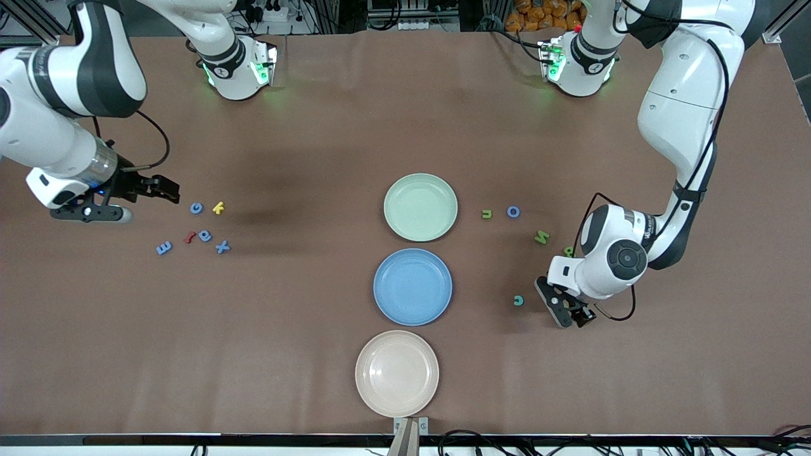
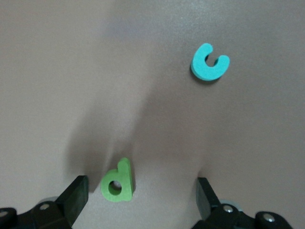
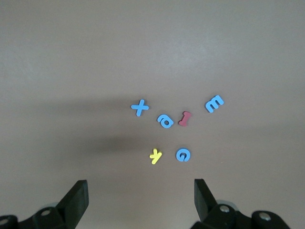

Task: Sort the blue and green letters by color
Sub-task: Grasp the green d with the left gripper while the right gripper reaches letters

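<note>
- Three plates stand in a column mid-table. The pale green plate [image 1: 420, 207] is at twelve o'clock, the blue plate [image 1: 412, 286] is in the middle, and the pinkish-beige plate [image 1: 396, 373] is at six o'clock, nearest the front camera. All three are empty.
- There are five blue letters. Four lie at nine o'clock of the plates, toward the right arm's end: G [image 1: 196, 207], a [image 1: 204, 235], x [image 1: 222, 247] and E [image 1: 164, 247]. The fifth, o [image 1: 513, 211], lies at three o'clock of the green plate.
- Four green letters lie toward the left arm's end: u [image 1: 486, 214] just beside the o, N [image 1: 542, 237], one beside the left arm, and d [image 2: 117, 182], hidden under the left gripper in the front view.
- One teal c [image 1: 519, 300] lies at three o'clock of the blue plate.
- One yellow letter [image 1: 218, 207] sits just beside the G, and one red squiggle [image 1: 189, 237] just beside the a.
- The left gripper [image 1: 562, 305] hangs over the green d with its claw wide and holding nothing.
- The right gripper [image 1: 166, 189] hovers at ten o'clock of the blue cluster, also wide and empty.
- The table [image 1: 304, 329] is plain matte brown. Cables and a pile of orange objects [image 1: 542, 19] line its twelve o'clock edge.
</note>
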Controlling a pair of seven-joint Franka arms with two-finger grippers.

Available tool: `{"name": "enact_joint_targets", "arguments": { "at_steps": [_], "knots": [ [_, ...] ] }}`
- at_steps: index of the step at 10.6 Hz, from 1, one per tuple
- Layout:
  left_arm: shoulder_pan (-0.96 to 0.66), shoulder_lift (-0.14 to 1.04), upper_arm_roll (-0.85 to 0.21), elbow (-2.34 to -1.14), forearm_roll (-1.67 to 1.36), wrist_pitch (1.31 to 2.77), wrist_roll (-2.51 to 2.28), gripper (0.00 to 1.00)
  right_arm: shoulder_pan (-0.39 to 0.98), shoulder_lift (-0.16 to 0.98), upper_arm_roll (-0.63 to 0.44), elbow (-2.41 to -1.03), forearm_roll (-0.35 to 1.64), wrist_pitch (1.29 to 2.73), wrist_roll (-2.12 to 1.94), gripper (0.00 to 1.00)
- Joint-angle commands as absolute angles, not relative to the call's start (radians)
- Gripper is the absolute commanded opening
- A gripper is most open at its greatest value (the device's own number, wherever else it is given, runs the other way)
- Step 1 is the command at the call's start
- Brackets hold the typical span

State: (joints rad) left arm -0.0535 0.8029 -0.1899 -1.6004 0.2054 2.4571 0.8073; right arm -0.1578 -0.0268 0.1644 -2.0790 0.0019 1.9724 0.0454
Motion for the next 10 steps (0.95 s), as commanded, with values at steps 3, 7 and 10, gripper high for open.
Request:
{"name": "enact_joint_targets", "arguments": {
  "at_steps": [3, 7, 10],
  "knots": [
    [-0.060, 0.833, -0.187, -1.565, 0.216, 2.482, 0.834, 1.00, -0.121, 0.049, 0.163, -2.209, 0.006, 2.209, 0.037, 0.97],
    [-0.035, 0.834, -0.187, -1.565, 0.210, 2.493, 0.874, 0.50, -0.115, 0.104, 0.164, -2.212, 0.003, 2.253, -0.109, 0.93],
    [-0.032, 0.834, -0.189, -1.566, 0.210, 2.494, 0.874, 0.30, -0.110, 0.188, 0.164, -2.210, 0.002, 2.322, -0.156, 0.85]
  ]
}}
